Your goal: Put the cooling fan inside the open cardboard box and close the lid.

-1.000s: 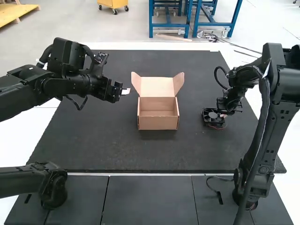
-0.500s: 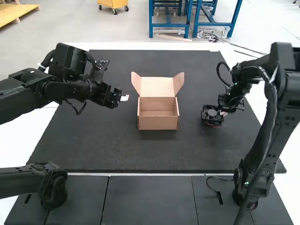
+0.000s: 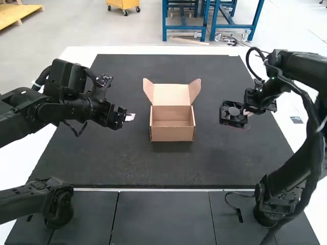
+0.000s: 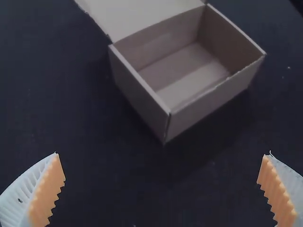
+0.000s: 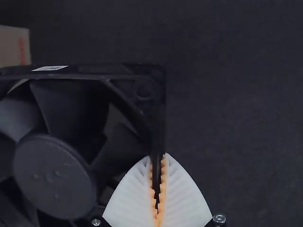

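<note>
The open cardboard box (image 3: 172, 122) stands mid-mat with its lid flaps (image 3: 172, 93) raised at the back; its inside (image 4: 182, 75) looks empty. The black cooling fan (image 3: 233, 113) hangs above the mat to the right of the box, tilted on edge. My right gripper (image 3: 247, 111) is shut on the fan's frame edge (image 5: 156, 137), white ribbed fingers (image 5: 177, 194) pinching it. My left gripper (image 3: 127, 116) is to the left of the box, open, with its orange-padded fingers (image 4: 45, 189) wide apart and nothing between them.
The black mat (image 3: 102, 153) covers the table, with bare mat around the box. A small dark tag (image 3: 295, 120) lies on the white surface at the right edge.
The right gripper has lifted the fan off the mat and raised it, the arm swinging upward. The left gripper has drawn slightly back and down, away from the box.
</note>
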